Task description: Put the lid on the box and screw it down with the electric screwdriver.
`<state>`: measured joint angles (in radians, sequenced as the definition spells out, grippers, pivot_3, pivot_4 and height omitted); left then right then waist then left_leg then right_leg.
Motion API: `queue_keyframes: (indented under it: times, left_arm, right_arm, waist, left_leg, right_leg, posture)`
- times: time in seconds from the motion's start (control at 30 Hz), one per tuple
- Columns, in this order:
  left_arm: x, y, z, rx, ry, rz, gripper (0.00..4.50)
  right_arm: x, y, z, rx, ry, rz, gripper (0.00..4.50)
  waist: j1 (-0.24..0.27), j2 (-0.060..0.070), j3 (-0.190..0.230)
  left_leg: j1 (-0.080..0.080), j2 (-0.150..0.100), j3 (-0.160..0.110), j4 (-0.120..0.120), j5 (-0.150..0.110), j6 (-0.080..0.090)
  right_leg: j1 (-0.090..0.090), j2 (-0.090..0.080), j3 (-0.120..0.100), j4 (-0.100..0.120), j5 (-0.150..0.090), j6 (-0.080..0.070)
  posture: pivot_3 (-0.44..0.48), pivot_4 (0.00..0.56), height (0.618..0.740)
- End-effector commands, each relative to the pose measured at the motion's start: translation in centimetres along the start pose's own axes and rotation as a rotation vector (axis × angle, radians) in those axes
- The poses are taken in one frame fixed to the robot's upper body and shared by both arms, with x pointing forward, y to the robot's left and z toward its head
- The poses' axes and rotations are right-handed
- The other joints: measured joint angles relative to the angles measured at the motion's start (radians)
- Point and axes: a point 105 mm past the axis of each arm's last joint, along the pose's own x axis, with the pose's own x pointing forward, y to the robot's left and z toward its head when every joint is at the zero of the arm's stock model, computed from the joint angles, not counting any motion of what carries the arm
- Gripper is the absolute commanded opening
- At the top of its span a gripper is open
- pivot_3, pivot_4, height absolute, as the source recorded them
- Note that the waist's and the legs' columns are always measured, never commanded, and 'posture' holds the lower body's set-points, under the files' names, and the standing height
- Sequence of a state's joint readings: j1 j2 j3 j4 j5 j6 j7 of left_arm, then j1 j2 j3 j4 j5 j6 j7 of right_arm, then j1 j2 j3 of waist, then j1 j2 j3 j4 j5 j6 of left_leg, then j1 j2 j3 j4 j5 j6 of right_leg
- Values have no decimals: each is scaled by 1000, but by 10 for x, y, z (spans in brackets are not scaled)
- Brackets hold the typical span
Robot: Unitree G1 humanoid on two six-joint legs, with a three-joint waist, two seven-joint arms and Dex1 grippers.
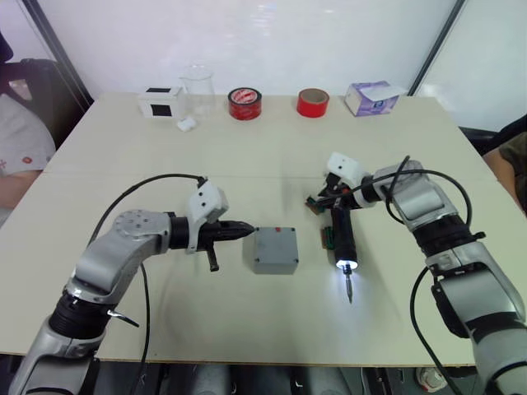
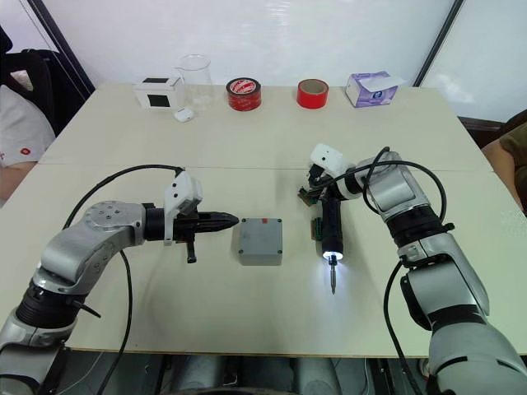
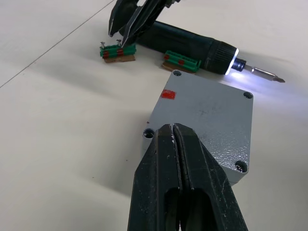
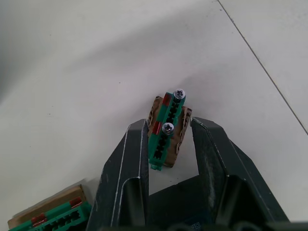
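2 tape rolls (image 1: 244, 104) (image 1: 313, 103), 2 green terminal blocks (image 3: 117, 51) (image 3: 181, 61), 1 grey box (image 1: 275, 249), 1 screwdriver (image 1: 342, 240).

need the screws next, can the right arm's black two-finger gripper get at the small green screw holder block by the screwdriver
Probably yes: the right gripper is open with its fingers on either side of the small green screw holder block, which holds two screws, and nothing stands between them on the table.

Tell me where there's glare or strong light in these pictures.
In the left eye view, the electric screwdriver tip light throws a bright bloom on the table. In the left wrist view, the same light flares white around the bit. The right wrist view has soft shadows and no glare.
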<state>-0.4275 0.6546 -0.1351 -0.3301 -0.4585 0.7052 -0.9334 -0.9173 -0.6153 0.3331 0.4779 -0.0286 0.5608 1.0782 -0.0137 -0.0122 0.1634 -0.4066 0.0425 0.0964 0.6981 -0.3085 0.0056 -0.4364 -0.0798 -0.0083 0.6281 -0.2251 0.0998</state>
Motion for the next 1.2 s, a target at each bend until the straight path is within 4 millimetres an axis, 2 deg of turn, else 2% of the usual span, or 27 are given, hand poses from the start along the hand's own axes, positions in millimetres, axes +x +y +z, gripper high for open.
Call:
queue_keyframes:
  times: [0.03, 0.2, 0.23, 0.33, 0.67, 1.03, 1.1, 1.17, 1.2]
  left_arm:
    - [-1, -2, 7, 43, -25, 1, 0]
    - [-1, -2, 6, 43, -23, -5, 0]
    - [-1, -2, 6, 43, -23, -5, 0]
    - [-1, -3, 5, 43, -21, -6, 0]
    - [-1, -2, 5, 45, -19, -5, 0]
    - [-2, 0, 9, 41, -31, -17, 0]
    - [-7, -1, 15, 20, -51, -32, 0]
    - [-16, -5, 21, -12, -65, -67, 0]
    - [-22, -9, 19, -22, -47, -89, 0]
  right_arm:
    - [-6, -6, 11, -28, -22, -24, 1419]
    - [-4, -6, 10, -25, -19, -27, 1419]
    - [-4, -6, 10, -25, -17, -29, 901]
    - [-5, -6, 8, -26, -13, -31, 28]
    - [-8, -9, 14, -19, -37, -46, 28]
    - [-40, -18, 41, 7, -155, -124, 28]
    - [-50, -14, 47, 3, -181, -131, 28]
    - [-59, 3, 55, -31, -243, -80, 28]
    - [-63, 21, 60, -68, -305, -22, 28]
  waist:
    - [0, 0, 0]
    - [0, 0, 0]
    - [0, 0, 0]
    - [0, 0, 0]
    - [0, 0, 0]
    - [1, 0, 0]
    - [2, 1, 0]
    - [3, 0, 0]
    - [3, 0, 0]
  left_leg:
    - [0, 0, 0, 0, 0, 0]
    - [0, 0, 0, 0, 0, 0]
    - [0, 0, 0, 0, 0, 0]
    - [0, 0, 0, 0, 0, 0]
    - [0, 0, 0, 0, 0, 0]
    - [0, 0, 0, 0, 0, 0]
    - [-1, 0, 0, 0, 0, 0]
    - [-2, 0, 0, 0, 0, 0]
    - [-2, 0, 0, 0, 0, 0]
  right_leg:
    - [0, 0, 0, 0, 0, 0]
    - [0, 0, 0, 0, 0, 0]
    - [0, 0, 0, 0, 0, 0]
    - [0, 0, 0, 0, 0, 0]
    - [0, 0, 0, 0, 0, 0]
    - [-1, 0, 0, 1, 0, 0]
    - [-1, 0, 0, 1, 0, 0]
    - [-2, 0, 0, 1, 0, 0]
    - [-3, 0, 0, 1, 0, 0]
  posture:
    - [0, 150, 740]
    - [0, 150, 740]
    - [0, 150, 740]
    - [0, 150, 740]
    - [0, 150, 740]
    - [0, 150, 740]
    - [0, 150, 740]
    - [0, 150, 740]
    - [0, 150, 740]
